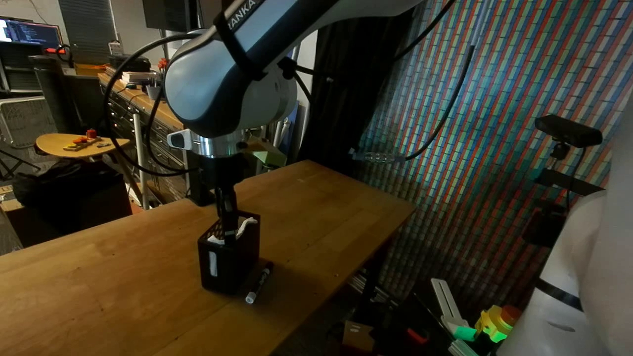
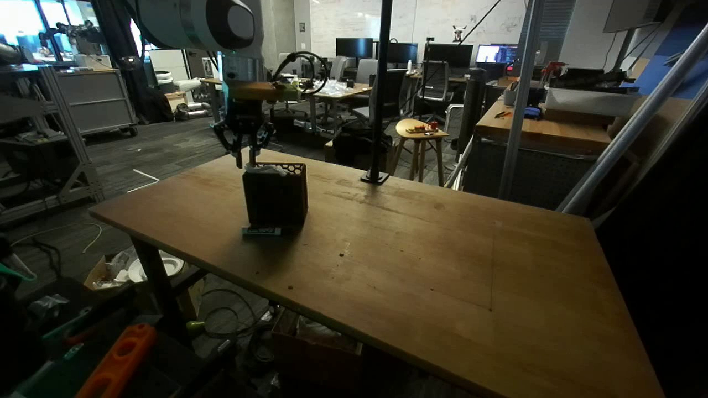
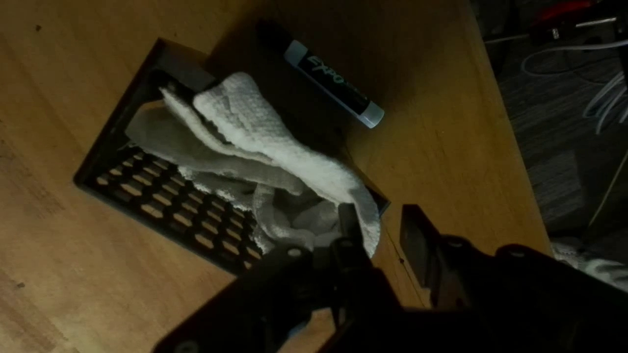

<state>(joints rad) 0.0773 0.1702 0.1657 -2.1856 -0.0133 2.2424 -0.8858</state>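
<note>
My gripper point(image 3: 379, 210) points down at one end of a black box, its jaws parted with a gap between them. In the wrist view one finger point(image 3: 349, 223) stands over the white cloth, and the other finger point(image 3: 414, 240) is out past the box's end, over bare wood. A fold of cloth point(image 3: 314, 166) lies along the near wall and curls at that end, partly inside the gap; whether a finger touches it I cannot tell. The box point(image 2: 275, 199) stands upright with a honeycomb-patterned side. Beside it an Expo marker point(image 3: 328, 76) lies on the table, apart from the gripper.
The wooden table point(image 2: 420, 265) bears the box and marker; its edge runs close beyond the marker in the wrist view. A black post point(image 2: 378, 127) rises from the table's far edge. A cable point(image 1: 111, 99) loops beside the arm.
</note>
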